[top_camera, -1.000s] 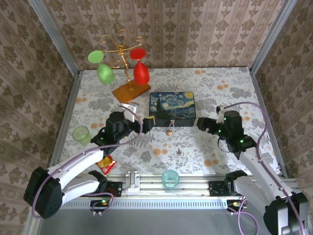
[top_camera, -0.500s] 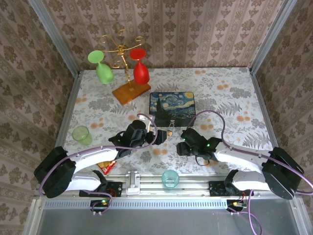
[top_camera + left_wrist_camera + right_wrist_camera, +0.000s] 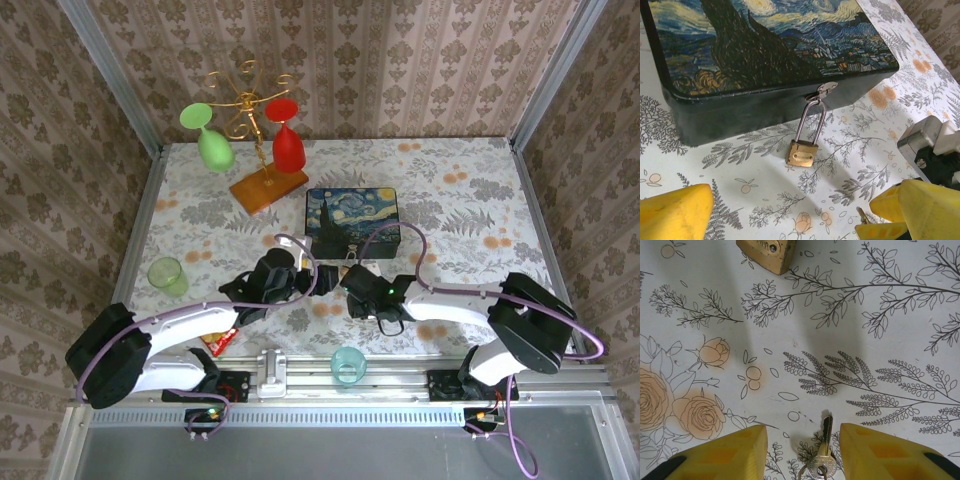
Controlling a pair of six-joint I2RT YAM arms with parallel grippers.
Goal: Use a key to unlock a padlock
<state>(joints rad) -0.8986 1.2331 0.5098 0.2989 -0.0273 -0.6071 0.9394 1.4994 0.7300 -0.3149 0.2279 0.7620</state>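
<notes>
The brass padlock (image 3: 801, 152) lies on the flowered cloth, its thin shackle hooked through the clasp (image 3: 826, 88) of the painted box (image 3: 352, 220). My left gripper (image 3: 790, 222) is open just short of the padlock, its yellow fingers (image 3: 670, 212) wide apart with nothing between them. The small grey key (image 3: 822, 447) lies flat on the cloth, tip pointing away, between the fingers (image 3: 732, 452) of my closing right gripper (image 3: 802, 455). The padlock (image 3: 765, 252) sits ahead and to the left of the key. In the top view both grippers (image 3: 312, 280) (image 3: 362, 290) meet in front of the box.
A gold rack (image 3: 245, 110) with a green and a red glass stands at the back left. A green cup (image 3: 165, 273), a red and yellow snack packet and a teal cup (image 3: 347, 363) sit near the front. The right gripper's body (image 3: 927, 145) is close beside my left fingers.
The right arm has swung in from the right side to the middle and come down around the key. The left arm has come down toward the padlock.
</notes>
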